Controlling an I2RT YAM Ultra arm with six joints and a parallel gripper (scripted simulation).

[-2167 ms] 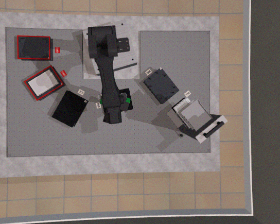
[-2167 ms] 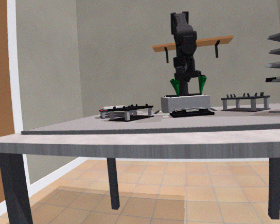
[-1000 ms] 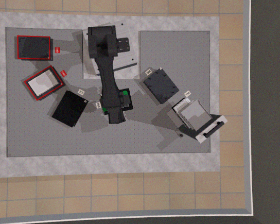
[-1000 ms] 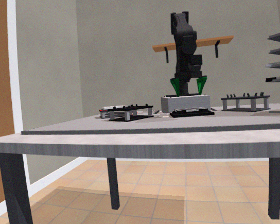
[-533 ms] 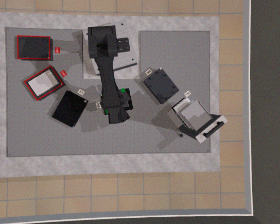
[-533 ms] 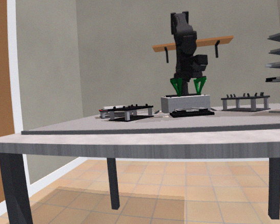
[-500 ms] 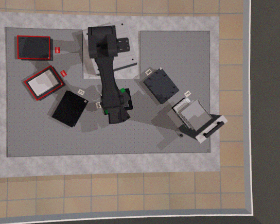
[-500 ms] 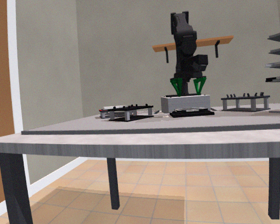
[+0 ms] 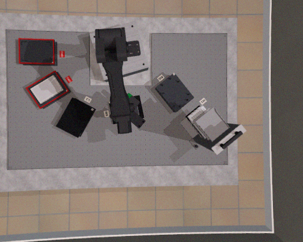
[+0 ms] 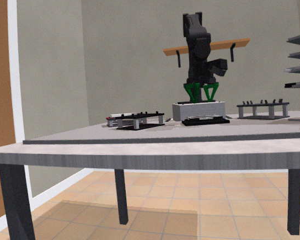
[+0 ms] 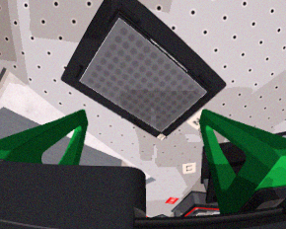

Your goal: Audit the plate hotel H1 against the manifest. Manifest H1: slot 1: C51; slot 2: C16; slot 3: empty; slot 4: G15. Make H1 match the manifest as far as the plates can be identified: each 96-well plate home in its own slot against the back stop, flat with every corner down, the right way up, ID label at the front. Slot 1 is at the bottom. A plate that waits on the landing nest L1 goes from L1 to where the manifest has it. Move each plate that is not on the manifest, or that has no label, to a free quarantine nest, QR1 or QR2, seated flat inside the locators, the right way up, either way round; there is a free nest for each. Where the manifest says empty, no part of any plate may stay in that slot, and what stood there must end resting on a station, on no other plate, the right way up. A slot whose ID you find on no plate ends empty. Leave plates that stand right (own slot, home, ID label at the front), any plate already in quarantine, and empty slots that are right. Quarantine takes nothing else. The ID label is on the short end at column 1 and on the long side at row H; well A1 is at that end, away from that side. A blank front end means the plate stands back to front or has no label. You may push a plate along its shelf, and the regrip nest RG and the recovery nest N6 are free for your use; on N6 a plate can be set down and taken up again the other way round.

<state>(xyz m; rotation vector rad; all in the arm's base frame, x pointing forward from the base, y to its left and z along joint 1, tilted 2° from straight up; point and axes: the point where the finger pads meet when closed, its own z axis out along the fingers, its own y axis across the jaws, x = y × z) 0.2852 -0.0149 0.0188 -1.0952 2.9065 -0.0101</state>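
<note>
My gripper (image 10: 202,100) (image 11: 143,115) has green fingers. It is open and empty, and it hangs a short way above a 96-well plate (image 11: 141,73) (image 10: 204,117). The plate lies flat on the low black N6 nest (image 11: 93,36) (image 10: 205,121), and its grey well grid faces up. In the wrist view the plate sits turned at an angle to my fingers. In the top view my arm (image 9: 118,95) covers this nest and plate. The plate hotel H1 (image 9: 213,127) stands at the right of the mat; its shelves (image 10: 299,68) show at the right edge of the side view. I cannot read any labels.
Quarantine nest QR2 (image 9: 32,97) holds a white plate (image 9: 45,90). Quarantine nest QR1 (image 9: 37,39) has a dark inside. The black L1 nest (image 9: 74,117) (image 10: 140,115) and the RG nest (image 9: 174,92) (image 10: 263,105) carry no plate. The arm's white base block (image 10: 198,109) stands behind N6.
</note>
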